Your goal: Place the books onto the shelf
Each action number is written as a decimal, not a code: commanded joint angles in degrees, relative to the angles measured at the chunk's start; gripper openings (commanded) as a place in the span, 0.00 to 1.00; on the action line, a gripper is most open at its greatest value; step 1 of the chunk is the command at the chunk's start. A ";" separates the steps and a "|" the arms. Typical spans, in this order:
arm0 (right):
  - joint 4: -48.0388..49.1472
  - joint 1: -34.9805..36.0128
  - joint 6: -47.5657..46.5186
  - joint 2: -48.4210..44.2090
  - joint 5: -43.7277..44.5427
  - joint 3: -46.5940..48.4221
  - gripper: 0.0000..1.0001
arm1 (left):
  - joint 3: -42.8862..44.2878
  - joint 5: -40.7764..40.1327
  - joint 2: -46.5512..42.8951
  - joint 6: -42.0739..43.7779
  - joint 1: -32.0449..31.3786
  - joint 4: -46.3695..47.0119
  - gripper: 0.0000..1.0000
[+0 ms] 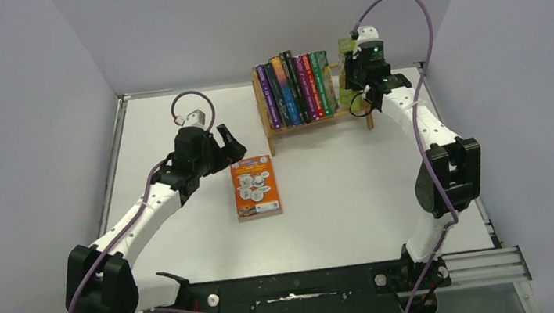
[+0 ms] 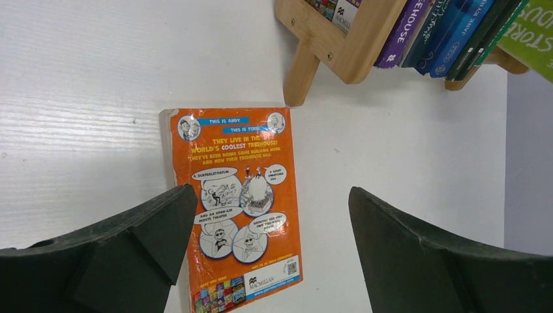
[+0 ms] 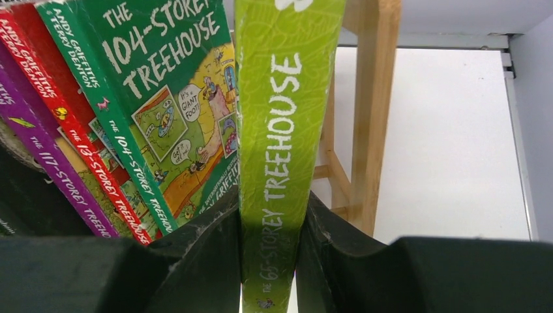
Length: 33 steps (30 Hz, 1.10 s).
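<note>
Right tool (image 3: 267, 228) was clamped on the spine of the lime-green book (image 3: 287, 130), held upright at the right end of the shelf (image 2: 349, 49), beside the green book (image 3: 163, 98) and near the end frame (image 3: 375, 98). To seat it well, I judged it should go straight down, untilted, and be freed only once it rested on the shelf. Left tool (image 2: 270, 192) gaped wide above the orange book (image 2: 241, 202), which lay flat in front of the shelf. White table (image 1: 341, 196) looked smooth, so a flat book could skid. Plain grey walls (image 1: 17, 115) closed in behind and beside the shelf.
</note>
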 commanded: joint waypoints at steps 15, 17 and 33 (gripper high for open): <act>8.75 0.47 -2.92 10.32 0.37 9.11 0.00 | -1.13 1.08 -1.49 0.77 0.41 2.50 0.88; 9.00 0.63 -3.16 11.08 0.34 9.30 0.00 | -1.54 1.32 -1.56 0.53 0.58 2.78 0.88; 8.17 3.97 -0.40 17.43 -4.67 14.33 0.09 | -4.61 3.20 -1.51 -1.80 0.77 6.37 0.87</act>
